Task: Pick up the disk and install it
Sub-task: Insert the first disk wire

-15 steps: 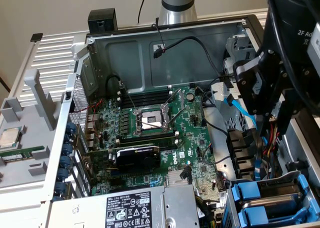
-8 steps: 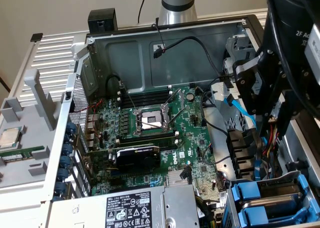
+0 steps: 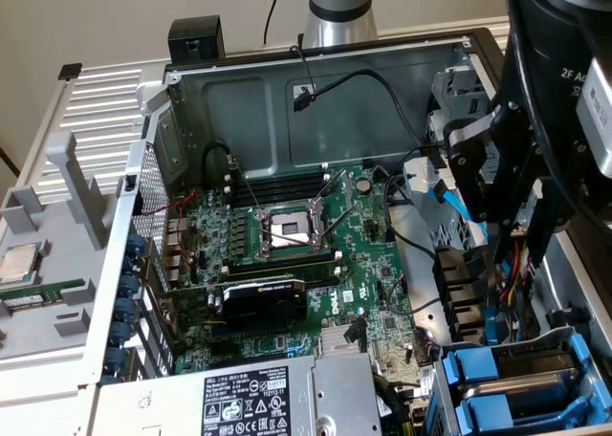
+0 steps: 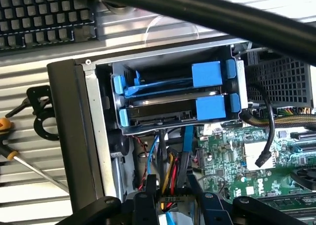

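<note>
Black gripper (image 4: 171, 191) (grip state unclear) faces boxy metal bay (image 4: 173, 52); flat silver disk (image 4: 163, 112), blue-framed, inside.

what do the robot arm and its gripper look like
The arm is a smooth silver-grey tube. The gripper has a chunky black body with white "2F" lettering. A pale grey box is mounted beside it, and a thick black cable runs alongside.

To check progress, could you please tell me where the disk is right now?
The disk sits in a bay of the drive cage, at the exterior view's lower right, beside the power-supply box.
</note>
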`<action>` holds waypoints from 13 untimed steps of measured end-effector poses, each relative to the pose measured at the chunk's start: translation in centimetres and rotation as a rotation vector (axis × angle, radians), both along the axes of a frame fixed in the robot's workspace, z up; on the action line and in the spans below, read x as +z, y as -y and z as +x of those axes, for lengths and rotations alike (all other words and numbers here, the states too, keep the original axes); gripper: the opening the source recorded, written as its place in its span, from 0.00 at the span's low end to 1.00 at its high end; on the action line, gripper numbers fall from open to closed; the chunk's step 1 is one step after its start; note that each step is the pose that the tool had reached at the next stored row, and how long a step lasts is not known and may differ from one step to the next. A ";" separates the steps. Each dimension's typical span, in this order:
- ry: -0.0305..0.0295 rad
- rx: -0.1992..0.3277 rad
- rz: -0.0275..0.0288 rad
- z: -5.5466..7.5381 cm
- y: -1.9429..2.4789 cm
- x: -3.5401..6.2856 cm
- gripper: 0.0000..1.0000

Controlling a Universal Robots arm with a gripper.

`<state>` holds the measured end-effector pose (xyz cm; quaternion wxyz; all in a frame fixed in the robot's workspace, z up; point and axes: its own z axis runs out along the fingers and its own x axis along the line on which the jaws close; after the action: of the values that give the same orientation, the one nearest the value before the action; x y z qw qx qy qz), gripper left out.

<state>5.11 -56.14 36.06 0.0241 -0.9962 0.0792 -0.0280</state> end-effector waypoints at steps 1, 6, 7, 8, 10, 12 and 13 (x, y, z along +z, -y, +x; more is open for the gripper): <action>0.0001 -0.005 0.0040 0.0 0.00 -0.06 0.35; -0.0028 -0.035 0.0154 -0.1 0.00 -0.18 0.35; -0.0046 -0.042 0.0159 -0.1 0.00 -0.18 0.35; -0.0060 -0.049 0.0164 -0.2 0.00 -0.18 0.35; -0.0069 -0.062 0.0173 -0.2 0.00 -0.19 0.35; -0.0106 -0.078 0.0174 -0.2 0.00 -0.19 0.35; -0.0141 -0.086 0.0179 -0.2 0.00 -0.17 0.35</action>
<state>4.86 -56.14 35.88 0.0312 -0.9917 0.1226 -0.0213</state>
